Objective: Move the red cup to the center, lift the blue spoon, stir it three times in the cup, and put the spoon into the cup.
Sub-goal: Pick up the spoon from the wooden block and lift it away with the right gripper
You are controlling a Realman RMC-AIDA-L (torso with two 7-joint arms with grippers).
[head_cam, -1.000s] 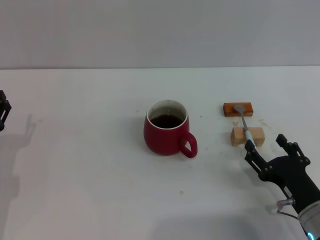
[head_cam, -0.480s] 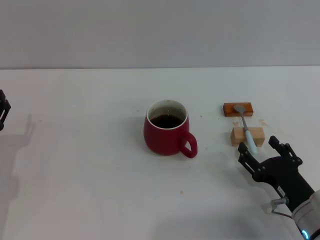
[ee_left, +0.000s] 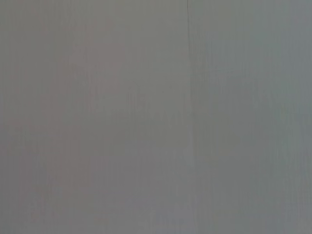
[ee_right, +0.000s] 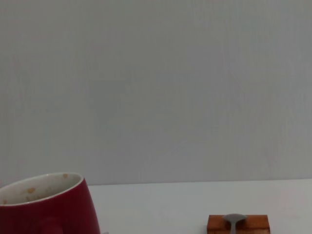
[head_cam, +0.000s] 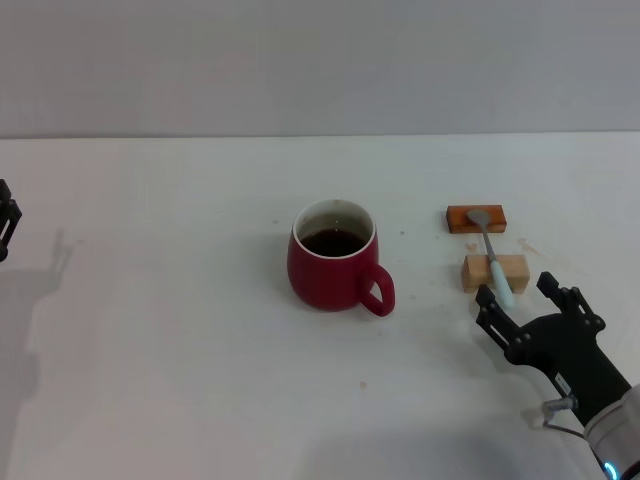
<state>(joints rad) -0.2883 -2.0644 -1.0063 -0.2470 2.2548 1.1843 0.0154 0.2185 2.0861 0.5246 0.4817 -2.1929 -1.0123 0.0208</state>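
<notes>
The red cup (head_cam: 335, 258) stands upright near the middle of the table, holding dark liquid, its handle turned toward the front right. It also shows in the right wrist view as the red cup (ee_right: 46, 204). The blue spoon (head_cam: 491, 255) lies across two small blocks to the cup's right: grey bowl on the far orange-brown block (head_cam: 476, 218), pale handle over the near tan block (head_cam: 494, 272). My right gripper (head_cam: 516, 292) is open just in front of the spoon's handle end, one finger on each side, not holding it. My left gripper (head_cam: 6, 222) sits at the far left edge.
The white table (head_cam: 180, 340) spreads bare to the left of and in front of the cup. A grey wall (head_cam: 320, 60) rises behind the table's far edge. The left wrist view holds only a plain grey surface (ee_left: 156, 117).
Over the last second my right gripper shifted left and slightly forward, bringing its fingers to either side of the spoon's handle end. It has held still for the last half second. The cup and spoon stayed put.
</notes>
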